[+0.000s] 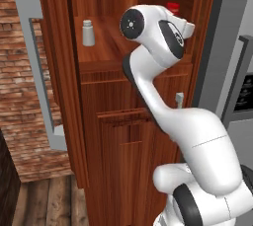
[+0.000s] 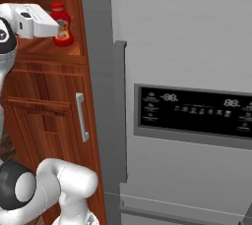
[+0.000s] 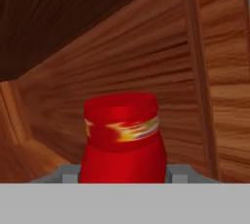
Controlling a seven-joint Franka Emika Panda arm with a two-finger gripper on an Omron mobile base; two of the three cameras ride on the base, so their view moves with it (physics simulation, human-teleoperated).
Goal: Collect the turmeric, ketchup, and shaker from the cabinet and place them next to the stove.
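Kitchen: wooden pantry cabinet (image 1: 123, 121), fridge (image 2: 187, 47)

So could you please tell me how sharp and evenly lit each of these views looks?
Left base view: even light, shaker fairly crisp in the cabinet. Right base view: sharp, ketchup shaded in the niche. Hand view: ketchup close and soft, label smeared, niche ceiling dark.

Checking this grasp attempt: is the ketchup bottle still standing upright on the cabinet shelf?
Upright. The ketchup stands on its base in the cabinet niche, cap on top, between the fingers.
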